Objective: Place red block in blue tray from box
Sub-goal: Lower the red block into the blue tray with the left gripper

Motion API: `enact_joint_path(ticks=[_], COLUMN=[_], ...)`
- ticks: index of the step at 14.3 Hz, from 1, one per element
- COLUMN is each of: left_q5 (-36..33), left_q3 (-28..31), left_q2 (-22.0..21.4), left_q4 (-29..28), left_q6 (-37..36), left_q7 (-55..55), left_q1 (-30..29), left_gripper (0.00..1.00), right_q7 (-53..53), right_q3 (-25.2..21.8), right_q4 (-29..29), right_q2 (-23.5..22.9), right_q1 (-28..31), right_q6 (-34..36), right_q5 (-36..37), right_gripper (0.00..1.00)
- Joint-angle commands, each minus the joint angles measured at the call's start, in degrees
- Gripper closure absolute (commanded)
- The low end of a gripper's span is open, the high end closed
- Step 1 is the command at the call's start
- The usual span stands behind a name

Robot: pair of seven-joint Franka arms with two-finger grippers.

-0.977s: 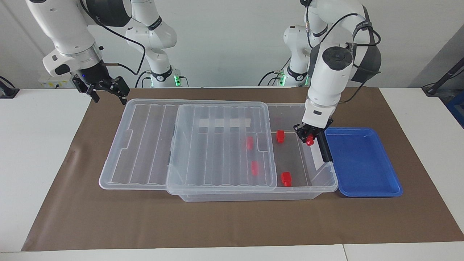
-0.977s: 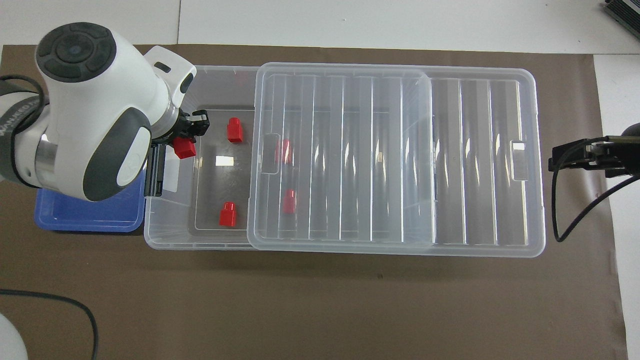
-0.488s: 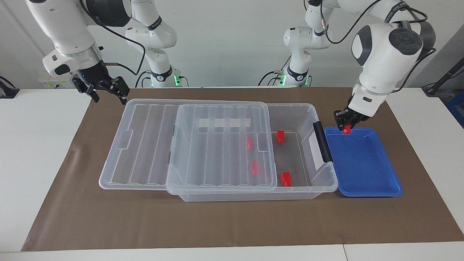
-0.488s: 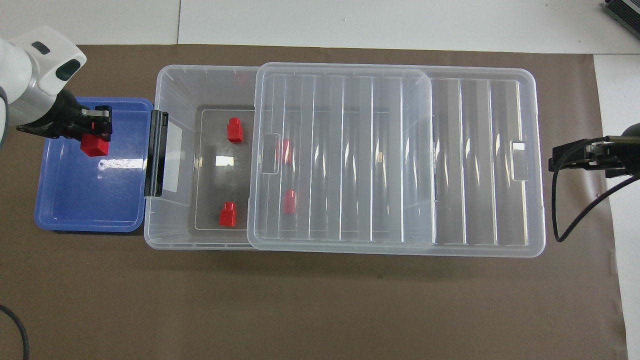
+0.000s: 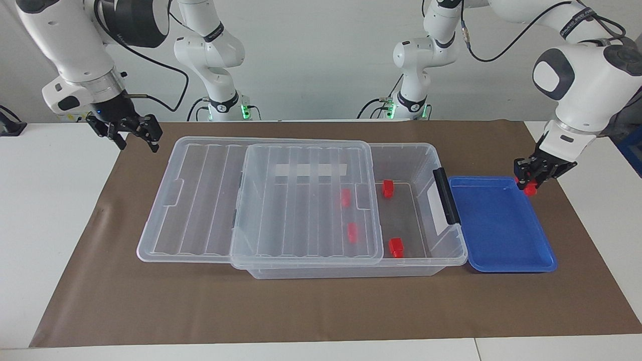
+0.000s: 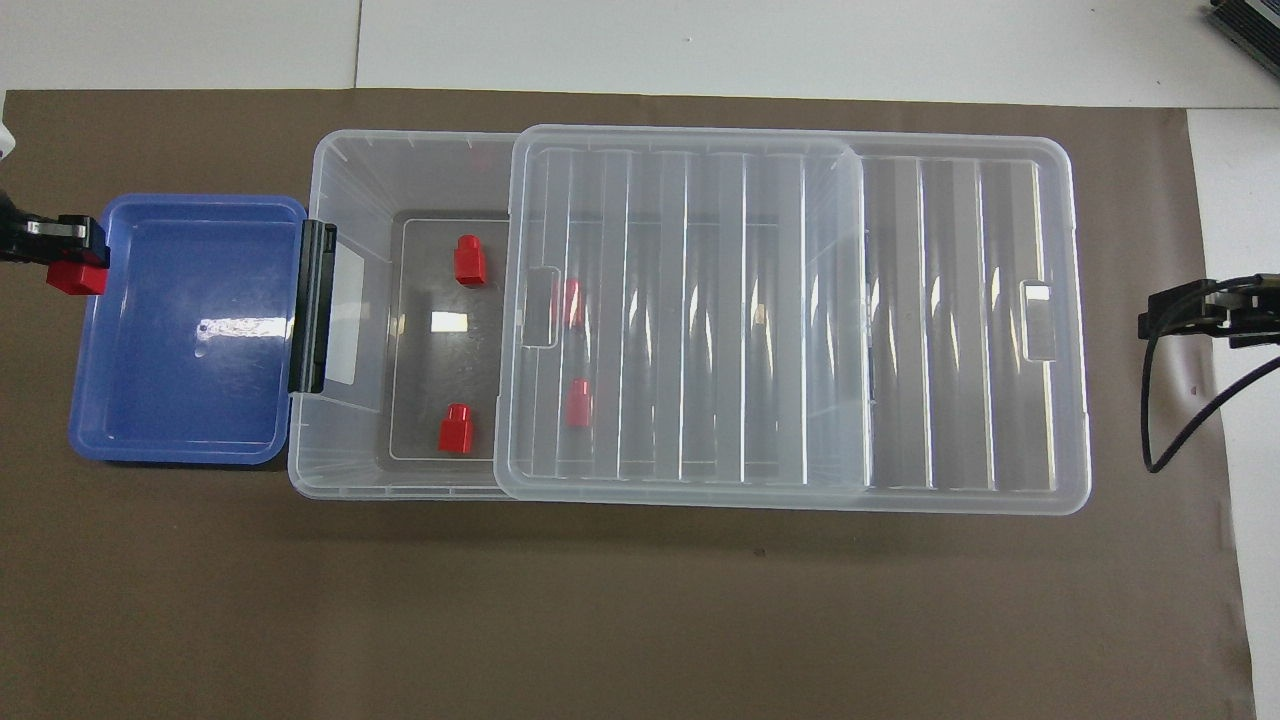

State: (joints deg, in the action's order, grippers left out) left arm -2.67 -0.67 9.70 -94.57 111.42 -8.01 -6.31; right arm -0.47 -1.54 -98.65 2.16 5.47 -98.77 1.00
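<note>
My left gripper [image 5: 528,181] is shut on a red block [image 5: 530,189] and holds it in the air over the rim of the blue tray [image 5: 501,230] at the left arm's end; the overhead view shows the block [image 6: 76,278] just at the tray's [image 6: 180,340] outer edge. The tray holds nothing. The clear box [image 5: 424,163] lies beside the tray, its lid [image 5: 301,200] slid toward the right arm's end. Two red blocks [image 5: 387,188] [image 5: 396,247] lie in the uncovered part, two more [image 5: 345,197] [image 5: 352,232] under the lid. My right gripper [image 5: 131,134] waits, open, over the mat's edge.
A brown mat [image 5: 321,306] covers the table under everything. The box's black latch [image 5: 445,195] faces the tray. White table [image 5: 50,200] lies past the mat at both ends.
My left gripper carried the red block out of the box, across the blue tray, to the tray's outer rim. My right gripper drew slightly away from the box.
</note>
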Motion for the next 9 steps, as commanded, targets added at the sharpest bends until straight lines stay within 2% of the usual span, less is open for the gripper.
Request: enact_joint_path(ticks=[1,2,3,7,9], left_q5=[1.18,1.18,1.18,1.27,1.27], left_q3=[-0.39,-0.39,-0.39,-0.39,-0.39], left_q2=[-2.41,-2.32,-2.24,-0.66,0.05], left_q4=[-8.77,-11.75,-14.04,-19.06,-23.97], left_q6=[9.31,14.04,17.74,23.04,30.05], left_q7=[-2.71,-2.54,-2.53,-1.4,-0.51], left_q1=[-1.77,-1.86,-2.21,-2.75,-2.57], left_gripper=[1.0,1.0,1.0,1.0,1.0], right_q7=[-3.48,-3.57,-3.92,-6.64,-8.14], right_q3=[0.22,0.22,0.22,0.31,0.4], right_q4=[-5.92,-6.2,-6.2,-6.2,-6.2], right_q2=[0.39,-0.66,-1.88,-6.72,-8.65], right_q1=[2.52,3.22,3.58,3.67,3.41], right_q6=[-6.85,-8.35,-9.93,-16.53,-19.17], right_q5=[0.49,0.67,0.67,0.67,0.4], right_gripper=[0.71,0.93,1.0,1.0,1.0])
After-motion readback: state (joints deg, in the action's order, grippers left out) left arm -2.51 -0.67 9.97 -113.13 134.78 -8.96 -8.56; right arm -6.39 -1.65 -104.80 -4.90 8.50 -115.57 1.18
